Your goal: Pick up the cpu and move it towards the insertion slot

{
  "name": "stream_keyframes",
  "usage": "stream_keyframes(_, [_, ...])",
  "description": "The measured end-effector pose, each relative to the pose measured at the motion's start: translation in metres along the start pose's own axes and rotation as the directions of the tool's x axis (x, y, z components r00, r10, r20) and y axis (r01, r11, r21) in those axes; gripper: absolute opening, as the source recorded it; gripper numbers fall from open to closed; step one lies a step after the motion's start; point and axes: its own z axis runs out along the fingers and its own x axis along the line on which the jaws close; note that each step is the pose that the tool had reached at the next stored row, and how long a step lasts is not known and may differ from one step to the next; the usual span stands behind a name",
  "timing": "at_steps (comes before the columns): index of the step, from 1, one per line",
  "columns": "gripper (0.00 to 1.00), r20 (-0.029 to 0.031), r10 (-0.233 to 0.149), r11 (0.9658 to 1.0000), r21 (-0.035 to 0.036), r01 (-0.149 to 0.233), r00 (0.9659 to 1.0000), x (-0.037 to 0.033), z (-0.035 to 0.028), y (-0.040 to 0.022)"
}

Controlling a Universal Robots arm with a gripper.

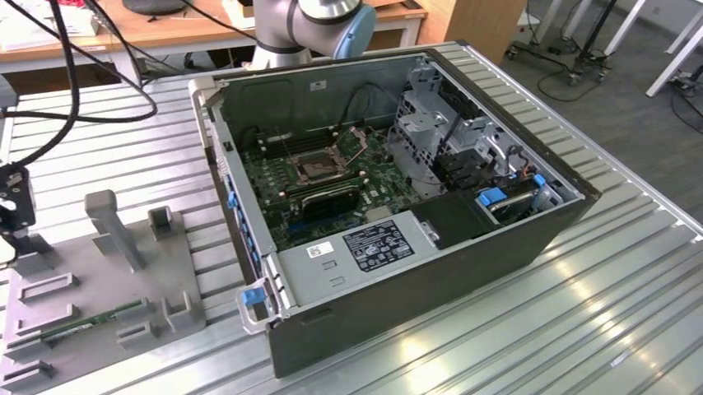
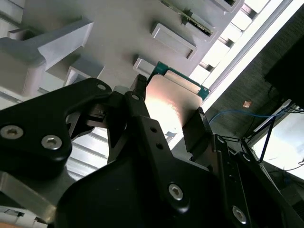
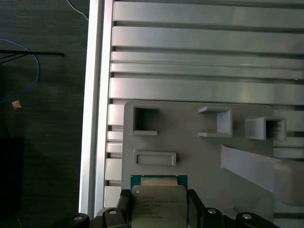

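The cpu (image 3: 159, 202) is a flat square chip with a silvery top and a teal-green rim. It sits between the two black fingers of my gripper (image 3: 159, 205), which press on its opposite edges. In the second wrist view the cpu (image 2: 170, 100) shines between the fingers (image 2: 137, 92), just over the grey fixture plate. My gripper (image 1: 13, 216) is at the exterior view's far left, above the plate's corner. The insertion slot (image 1: 321, 169), a square socket with a dark centre and metal frame, lies on the green board inside the open computer case, well off to the exterior view's right.
The grey fixture plate (image 1: 77, 247) carries several raised holders, a tall post (image 1: 110, 224) and a green memory stick (image 1: 94, 319). The open computer case (image 1: 462, 247) has high walls around the board. The ribbed metal table's edge (image 3: 95, 95) runs close to the gripper. Black cables (image 1: 66, 74) hang above.
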Motion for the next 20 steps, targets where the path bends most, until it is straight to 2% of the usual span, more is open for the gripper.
stream_keyframes(10, [0.55,-0.0001,0.0,1.0,-0.0038,0.0,1.0,0.0,-0.0297,0.0015])
stream_keyframes(20, [0.55,0.0,0.0,1.0,-0.0043,0.0,1.0,0.0,-0.0509,0.0026])
